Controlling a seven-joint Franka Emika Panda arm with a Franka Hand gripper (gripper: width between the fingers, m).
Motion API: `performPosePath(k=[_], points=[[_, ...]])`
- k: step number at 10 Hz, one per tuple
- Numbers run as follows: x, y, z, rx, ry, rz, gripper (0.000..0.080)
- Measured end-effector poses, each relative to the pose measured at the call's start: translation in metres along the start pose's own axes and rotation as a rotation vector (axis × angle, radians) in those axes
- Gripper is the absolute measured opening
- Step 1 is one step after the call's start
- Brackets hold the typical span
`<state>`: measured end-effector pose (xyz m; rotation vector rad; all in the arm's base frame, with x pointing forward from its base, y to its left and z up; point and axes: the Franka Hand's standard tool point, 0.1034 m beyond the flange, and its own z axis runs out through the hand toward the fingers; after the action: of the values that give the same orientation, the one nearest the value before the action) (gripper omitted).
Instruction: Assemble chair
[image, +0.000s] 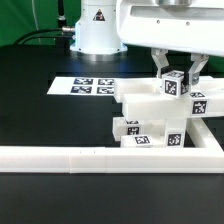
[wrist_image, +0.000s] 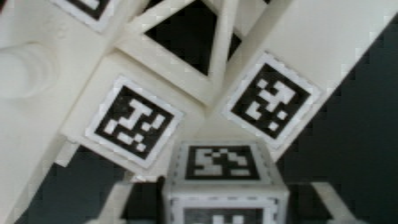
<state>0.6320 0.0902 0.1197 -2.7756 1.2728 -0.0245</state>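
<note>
The chair parts stand clustered at the exterior view's right: a flat white slab (image: 140, 100) with tagged square posts and bars (image: 145, 132) under and beside it. My gripper (image: 178, 72) hangs over the cluster's top, straddling a small tagged cube on top of the parts. In the wrist view the same cube (wrist_image: 222, 180) sits between my fingers (wrist_image: 121, 200), and the gripper (wrist_image: 222, 205) is closed on it. Beyond the cube, white bars and two large tags (wrist_image: 128, 120) fill the wrist view.
The long white L-shaped border rail (image: 100, 156) runs along the front and up the exterior view's right side, with the parts against it. The marker board (image: 88, 86) lies flat on the black table behind the parts. The robot base (image: 95, 30) stands at the back.
</note>
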Motion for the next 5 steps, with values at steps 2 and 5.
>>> performPosePath(k=[2,5], points=[[-0.0027,-0.0019,0.0002,0.008,-0.012,0.133,0.0284],[-0.0036,-0.0021,0.0002,0.007,-0.014,0.095,0.0284]])
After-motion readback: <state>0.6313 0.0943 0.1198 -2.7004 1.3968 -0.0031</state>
